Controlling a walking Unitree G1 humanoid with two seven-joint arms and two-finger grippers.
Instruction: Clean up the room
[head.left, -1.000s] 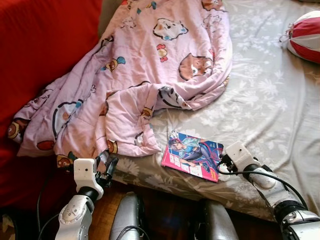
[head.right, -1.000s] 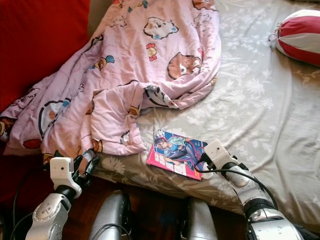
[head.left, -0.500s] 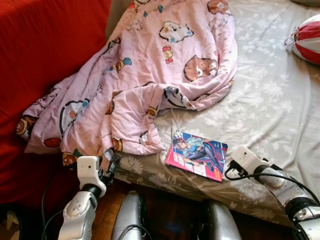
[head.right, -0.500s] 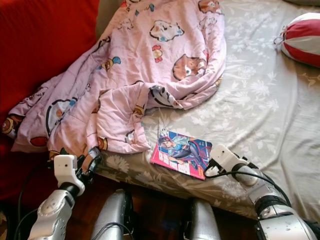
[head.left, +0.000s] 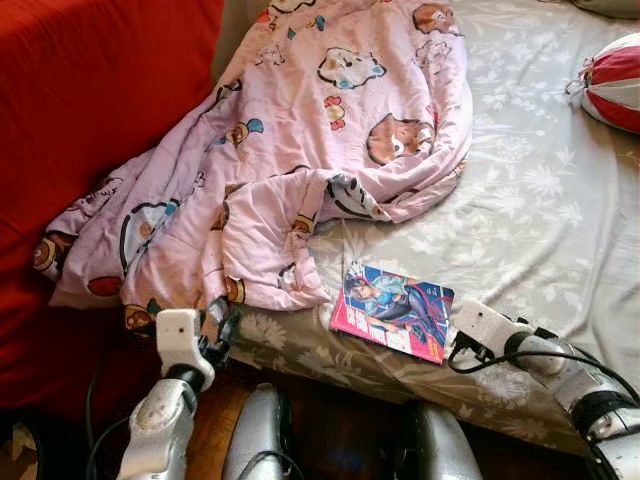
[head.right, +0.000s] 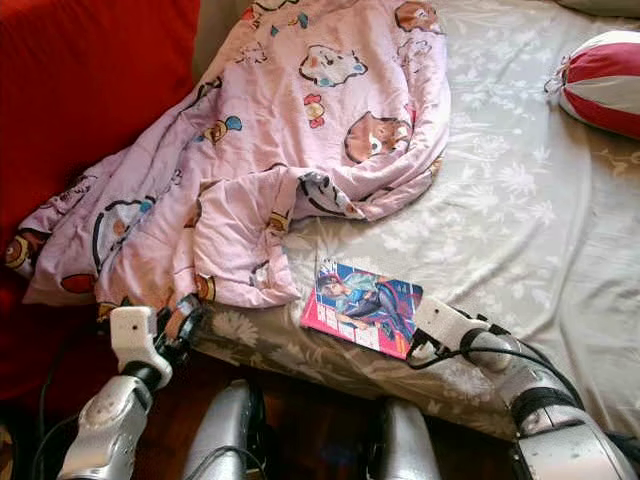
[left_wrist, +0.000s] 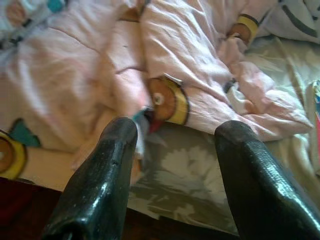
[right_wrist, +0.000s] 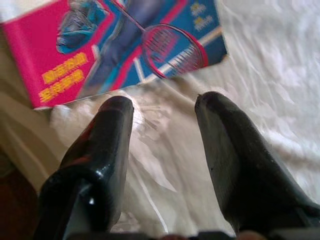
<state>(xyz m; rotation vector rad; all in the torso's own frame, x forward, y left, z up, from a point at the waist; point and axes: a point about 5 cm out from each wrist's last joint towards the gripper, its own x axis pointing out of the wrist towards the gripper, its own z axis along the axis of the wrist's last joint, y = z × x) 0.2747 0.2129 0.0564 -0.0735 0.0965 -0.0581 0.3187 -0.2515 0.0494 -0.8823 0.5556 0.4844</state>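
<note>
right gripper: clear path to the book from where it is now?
Probably yes. The right gripper hovers open above the bed sheet just short of the book, with bare sheet between. The book lies flat, so getting a finger under its edge may be hard.

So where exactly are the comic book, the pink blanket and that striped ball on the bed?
comic book (head.left: 392, 311), left eye view, middle of its cover.
pink blanket (head.left: 330, 110), left eye view, its spread upper part.
striped ball (head.right: 605, 80), right eye view, a red stripe on its side.

Silver arms with white wrist blocks and black cables; right gripper (right_wrist: 162, 107) and left gripper (left_wrist: 172, 135) have glossy black fingers.
</note>
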